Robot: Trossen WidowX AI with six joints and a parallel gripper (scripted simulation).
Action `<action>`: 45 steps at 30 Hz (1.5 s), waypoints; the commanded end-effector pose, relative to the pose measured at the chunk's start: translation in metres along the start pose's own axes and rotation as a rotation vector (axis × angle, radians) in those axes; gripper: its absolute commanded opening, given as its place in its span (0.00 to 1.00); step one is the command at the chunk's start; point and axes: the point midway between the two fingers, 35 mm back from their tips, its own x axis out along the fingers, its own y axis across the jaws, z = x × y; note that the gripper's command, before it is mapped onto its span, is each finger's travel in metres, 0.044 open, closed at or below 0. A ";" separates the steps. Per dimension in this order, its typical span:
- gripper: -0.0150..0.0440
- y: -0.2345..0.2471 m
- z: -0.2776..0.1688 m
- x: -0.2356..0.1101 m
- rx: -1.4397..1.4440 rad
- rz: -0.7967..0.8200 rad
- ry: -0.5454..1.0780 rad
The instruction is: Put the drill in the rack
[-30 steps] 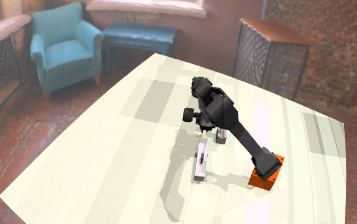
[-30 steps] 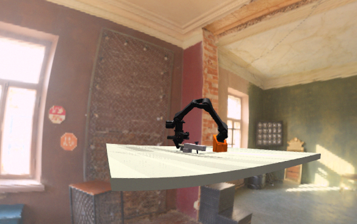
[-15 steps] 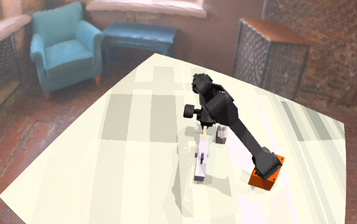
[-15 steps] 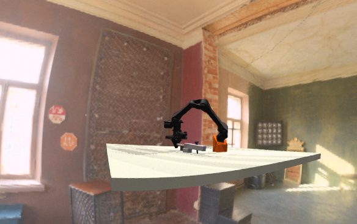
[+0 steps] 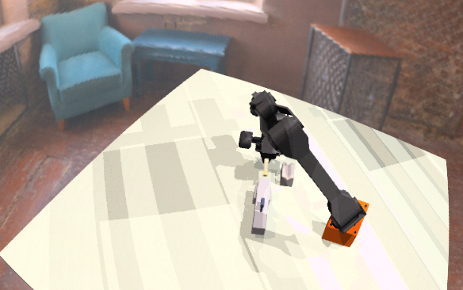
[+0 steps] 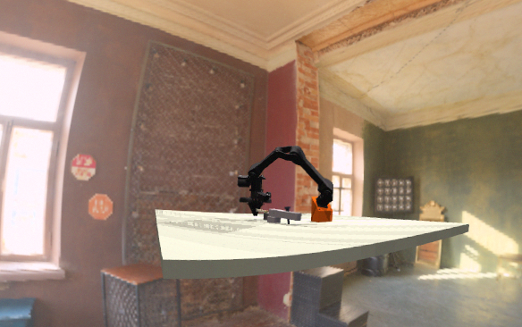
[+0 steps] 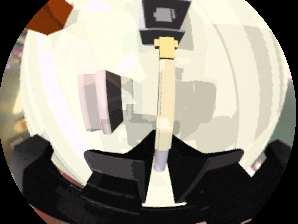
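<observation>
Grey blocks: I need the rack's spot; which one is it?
The small notched block beside the drill, which the gripper holds; the long block lies just past its tip.

In the top view the drill (image 5: pixel 265 168) lies mid-frame on the table (image 5: pixel 158 222), between the gripper (image 5: pixel 266 158) above and the block (image 5: pixel 262 207) below, with the rack (image 5: pixel 287 174) just right and the arm's base (image 5: pixel 342 237) lower right.
</observation>
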 end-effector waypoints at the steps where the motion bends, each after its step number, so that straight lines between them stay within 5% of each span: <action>1: 0.25 0.000 0.000 -0.003 -0.001 0.004 -0.001; 45: 0.25 0.000 0.002 -0.034 -0.001 0.005 0.000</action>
